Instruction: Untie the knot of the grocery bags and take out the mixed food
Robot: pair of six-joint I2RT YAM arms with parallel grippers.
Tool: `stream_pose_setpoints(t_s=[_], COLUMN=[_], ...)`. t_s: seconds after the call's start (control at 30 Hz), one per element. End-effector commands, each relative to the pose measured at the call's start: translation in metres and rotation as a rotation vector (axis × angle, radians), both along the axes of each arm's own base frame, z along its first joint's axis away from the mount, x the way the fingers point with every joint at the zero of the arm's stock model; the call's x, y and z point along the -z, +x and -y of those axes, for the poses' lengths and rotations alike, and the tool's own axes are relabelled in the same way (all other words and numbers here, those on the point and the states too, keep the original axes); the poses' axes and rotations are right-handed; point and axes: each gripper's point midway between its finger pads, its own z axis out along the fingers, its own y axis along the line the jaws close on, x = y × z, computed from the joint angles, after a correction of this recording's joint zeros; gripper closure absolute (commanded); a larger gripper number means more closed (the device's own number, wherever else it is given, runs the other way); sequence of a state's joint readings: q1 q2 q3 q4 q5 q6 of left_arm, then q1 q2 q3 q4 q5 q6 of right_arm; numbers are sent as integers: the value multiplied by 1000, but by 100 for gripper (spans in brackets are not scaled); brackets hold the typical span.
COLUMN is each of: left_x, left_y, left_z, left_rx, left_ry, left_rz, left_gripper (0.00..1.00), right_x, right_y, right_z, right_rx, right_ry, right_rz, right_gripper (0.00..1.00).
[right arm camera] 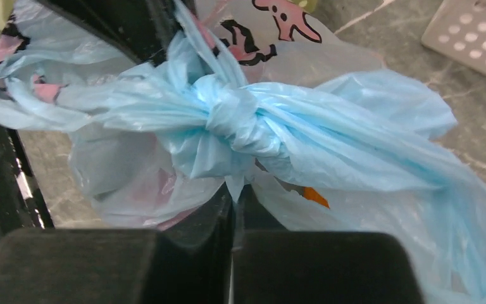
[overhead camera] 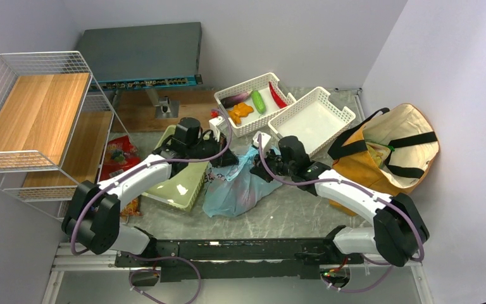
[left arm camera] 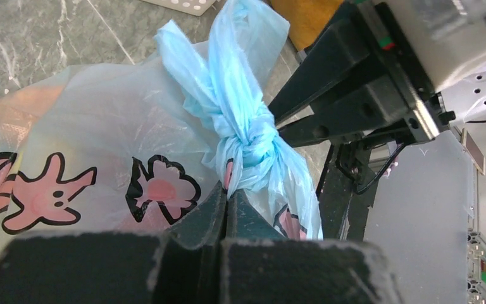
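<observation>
Blue plastic first, top view: light-blue bag (overhead camera: 231,190) lies slumped on the table (overhead camera: 291,212) mid-workspace, between the two arms. Its bulk is toward the near edge and its gathered top points away toward the white baskets (overhead camera: 310,120). The left gripper (overhead camera: 226,158) and right gripper (overhead camera: 261,166) converge on that top from either side. Fingertips and the tie are buried under the gripper bodies, so neither grip can be read from here. Far right: canvas tote (overhead camera: 354,168), mouth facing up at the camera. Cream lining shows, contents hard to make out.

Left wrist: knot (left arm camera: 250,136) mid-frame, tight. The tied handles run near-vertical through the frame, loose ends fanning upward. One strand drops straight into the left fingers, which are clamped together on it just under the knot. The right gripper's black fingers come in from the right and reach the knot's side; exact contact is hidden by the plastic. Contents show only as a vague orange-pink tint through the film.

Right wrist: same knot, but here the tied band lies horizontal, left to right across the frame. Right fingers are pinched nearly together on a small flap of plastic hanging just below the knot. The left gripper's dark fingers are cut off at top left. An orange patch (right arm camera: 314,196) shows through the bag; can't tell which item.
</observation>
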State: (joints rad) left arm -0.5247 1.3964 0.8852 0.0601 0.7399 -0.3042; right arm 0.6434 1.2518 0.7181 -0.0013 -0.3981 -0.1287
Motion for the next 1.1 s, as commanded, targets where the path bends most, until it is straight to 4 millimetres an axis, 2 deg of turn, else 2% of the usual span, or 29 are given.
stream_pose_setpoints(t_s=[0.0, 0.03, 0.1, 0.2, 0.27, 0.33, 0.4, 0.57, 0.67, 0.73, 0.77, 0.83, 0.9, 0.93, 0.97, 1.0, 1.07], left_x=[-25, -19, -19, -17, -10, -3, 1, 1, 5, 1, -6, -25, -39, -46, -49, -60, -64], left_y=[21, 26, 45, 69, 71, 65, 57, 37, 35, 32, 28, 23, 13, 11, 10, 11, 14], left_z=[-4, -14, -41, -88, -107, -112, -107, -94, -99, -97, -91, -75, -55, -45, -36, -29, -20], left_rx=[-36, -71, -170, -335, -377, -359, -320, -199, -193, -151, -107, -44, 59, 99, 136, 154, 167], left_ry=[18, 72, 153, 249, 280, 304, 285, 271, 305, 298, 279, 225, 196, 186, 173, 152, 128], left_rz=[120, 126, 176, 221, 206, 189, 179, 261, 326, 383, 432, 515, 567, 583, 571, 571, 527], left_gripper=[100, 100, 100, 100, 100, 100, 100, 100, 100, 100, 100, 100, 99, 98, 96, 96, 96], right_x=[-28, -32, -30, -10, 5, 16, 22, 21, 12, 3, -11, -49, -89, -105, -118, -128, -136], right_y=[15, 14, 9, -7, -20, -30, -36, -44, -44, -50, -55, -48, -34, -28, -22, -17, -10], right_z=[-1, 5, 25, 66, 93, 115, 131, 147, 151, 145, 134, 114, 94, 82, 74, 65, 47], right_rx=[32, 40, 58, 52, 46, 41, 41, 23, 9, -57, -108, -116, -99, -89, -90, -96, -127], right_ry=[35, 20, -53, -186, -257, -309, -346, -371, -378, -366, -317, -208, -117, -82, -67, -58, -64], right_rz=[31, 32, 39, 26, 5, -8, -15, 14, 31, 28, 23, 34, 75, 103, 144, 184, 260], right_gripper=[100, 100, 100, 100, 100, 100, 100, 100, 100, 100, 89, 52, 32, 27, 24, 23, 21])
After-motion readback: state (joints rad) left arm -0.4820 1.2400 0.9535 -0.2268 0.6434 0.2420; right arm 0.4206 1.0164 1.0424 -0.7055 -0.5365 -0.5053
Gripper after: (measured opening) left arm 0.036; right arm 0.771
